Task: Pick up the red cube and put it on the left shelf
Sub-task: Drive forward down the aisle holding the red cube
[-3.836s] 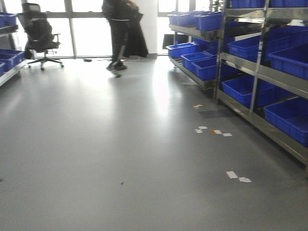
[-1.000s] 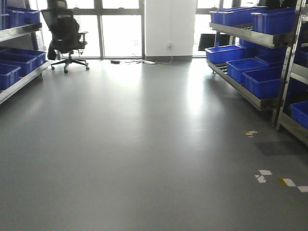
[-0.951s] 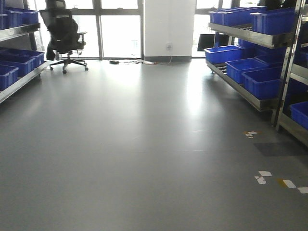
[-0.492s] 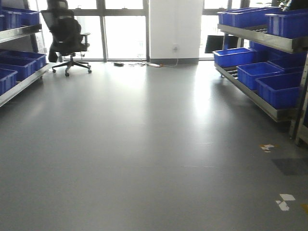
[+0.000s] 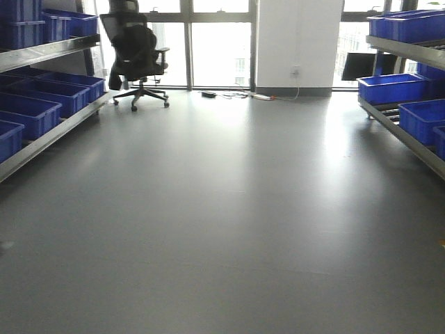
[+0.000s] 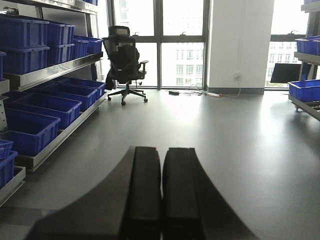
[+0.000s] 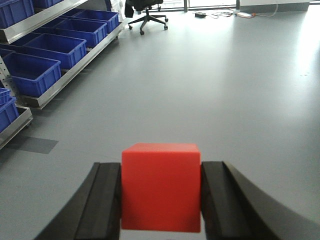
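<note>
My right gripper [image 7: 161, 172] is shut on the red cube [image 7: 161, 187], held between its two black fingers above the grey floor. My left gripper [image 6: 161, 155] is shut and empty, its fingers pressed together. The left shelf [image 5: 49, 136], a steel rack holding dark-blue crates, runs along the left wall. It also shows in the left wrist view [image 6: 55, 72] and in the right wrist view [image 7: 60, 80]. Neither gripper shows in the front view.
A black office chair [image 5: 138, 56] stands at the far left by the windows. A second steel rack with blue crates [image 5: 407, 136] lines the right side. A white pillar [image 5: 297, 42] and cables on the floor [image 5: 236, 94] are at the back.
The view has swung to the left: the left rack has come further into the front view, the right rack and the floor markings have slid out to the right.
</note>
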